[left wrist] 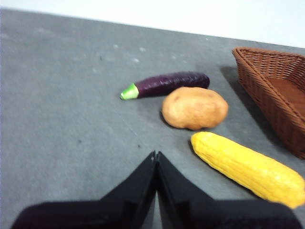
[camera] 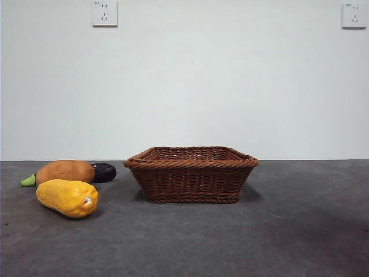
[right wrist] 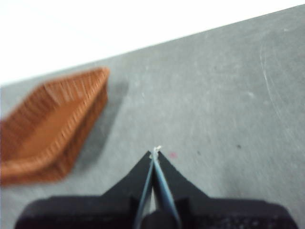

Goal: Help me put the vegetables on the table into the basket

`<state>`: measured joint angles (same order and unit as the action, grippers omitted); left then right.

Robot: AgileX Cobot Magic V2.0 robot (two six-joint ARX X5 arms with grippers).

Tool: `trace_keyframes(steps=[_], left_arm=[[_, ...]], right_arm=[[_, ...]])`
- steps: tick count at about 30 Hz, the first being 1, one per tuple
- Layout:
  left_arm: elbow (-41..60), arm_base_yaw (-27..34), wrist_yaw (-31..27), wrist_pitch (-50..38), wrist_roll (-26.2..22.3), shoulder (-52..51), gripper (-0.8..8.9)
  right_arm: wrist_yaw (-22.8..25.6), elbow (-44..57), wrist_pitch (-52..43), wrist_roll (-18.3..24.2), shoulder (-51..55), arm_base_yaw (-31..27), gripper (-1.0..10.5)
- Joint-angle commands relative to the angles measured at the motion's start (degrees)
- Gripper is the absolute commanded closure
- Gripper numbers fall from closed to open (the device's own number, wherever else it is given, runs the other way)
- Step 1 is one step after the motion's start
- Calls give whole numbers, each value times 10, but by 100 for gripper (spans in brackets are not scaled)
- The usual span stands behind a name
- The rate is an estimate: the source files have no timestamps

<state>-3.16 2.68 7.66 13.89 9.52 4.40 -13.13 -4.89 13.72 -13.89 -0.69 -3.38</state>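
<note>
Three vegetables lie together on the table left of the basket: a bumpy yellow oblong one in front, a brown-orange potato-like oval behind it, and a dark purple eggplant with a green stem at the back. In the left wrist view the yellow one, the potato and the eggplant lie ahead of my left gripper, which is shut and holds nothing. My right gripper is shut too, above bare table beside the basket. The basket looks empty. Neither arm appears in the front view.
A pale wall with two sockets rises behind the table's far edge. Grey tabletop stretches to the right of the basket and in front of it.
</note>
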Motion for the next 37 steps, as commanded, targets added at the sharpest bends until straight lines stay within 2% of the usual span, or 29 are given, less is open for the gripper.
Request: trace_keyframes(steps=[1, 8, 14, 22, 25, 30, 37], left_arm=[[-46, 2, 3, 31, 28, 10, 819], [-199, 1, 64, 104, 29, 92, 819], [-328, 1, 83, 176, -17, 184, 820], [-462, 0, 108, 289, -100, 291, 820], [-484, -2, 108, 309, -126, 313, 820], [-490, -13, 108, 321, -126, 329, 820], [-491, -19, 108, 320, -128, 335, 807]], right_arm=[[-2, -39, -5, -26, -11, 0, 958], [-36, -204, 66, -15, -110, 0, 957], [-71, -350, 198, 73, -210, 0, 957], [-71, -490, 368, 171, -323, 0, 957], [-75, -509, 390, 176, -347, 0, 957], [-99, -513, 391, 177, -370, 0, 957], [-101, -513, 390, 176, -375, 0, 936]])
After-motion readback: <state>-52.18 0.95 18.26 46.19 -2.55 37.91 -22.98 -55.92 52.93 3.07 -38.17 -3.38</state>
